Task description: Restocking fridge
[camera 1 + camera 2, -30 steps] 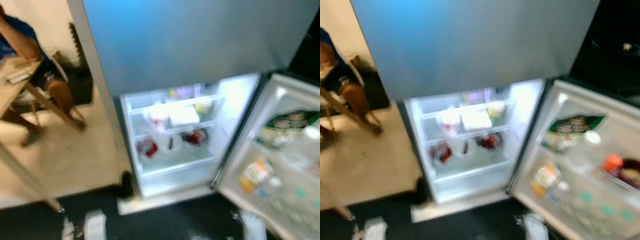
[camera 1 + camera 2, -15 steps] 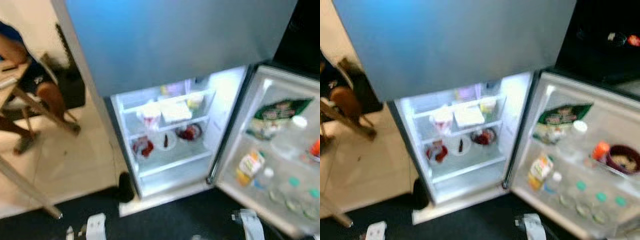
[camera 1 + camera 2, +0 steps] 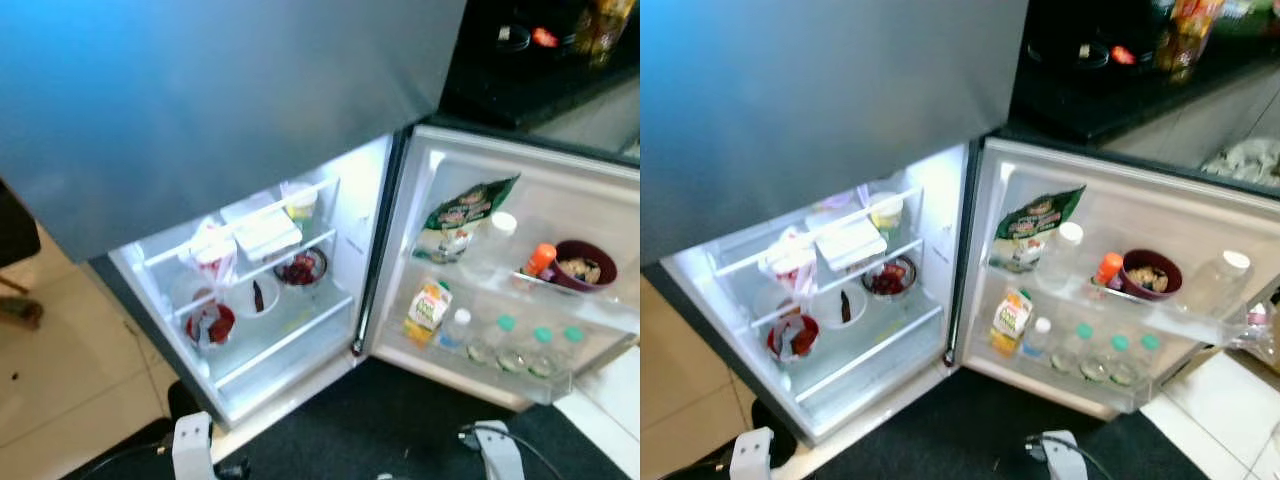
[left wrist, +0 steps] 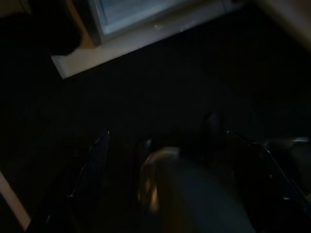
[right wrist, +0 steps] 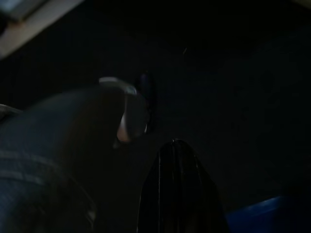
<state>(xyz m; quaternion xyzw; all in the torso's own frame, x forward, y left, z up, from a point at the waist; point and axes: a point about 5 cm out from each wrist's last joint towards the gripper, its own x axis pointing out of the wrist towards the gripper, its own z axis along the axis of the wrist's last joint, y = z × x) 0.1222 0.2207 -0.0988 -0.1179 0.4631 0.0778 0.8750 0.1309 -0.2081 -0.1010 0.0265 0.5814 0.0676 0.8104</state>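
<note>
The fridge's lower compartment (image 3: 330,190) stands open and lit. Its shelves hold a white box (image 3: 262,230), a cup (image 3: 300,203), a bowl of red food (image 3: 300,268), a small white bowl (image 3: 255,296) and a red-filled bowl (image 3: 210,325). The open door (image 3: 440,150) swings out to the right, carrying a green bag (image 3: 462,212), a juice carton (image 3: 427,308), a maroon bowl (image 3: 583,264) and several green-capped bottles (image 3: 505,340). Both arms hang low, left (image 3: 190,450) and right (image 3: 497,450). My left gripper (image 4: 165,138) hangs open over the dark mat. My right gripper (image 5: 177,150) is in shade.
A dark mat (image 3: 380,420) lies in front of the fridge, with beige tiles (image 3: 50,370) to its left. A black countertop (image 3: 1110,70) with bottles runs behind the door at the upper right. White floor tiles (image 3: 1230,410) lie beyond the door's end.
The view has swung to the right: the person and wooden table at the left have left the picture, and more of the door shelves and countertop has come in. Both arms stay hanging.
</note>
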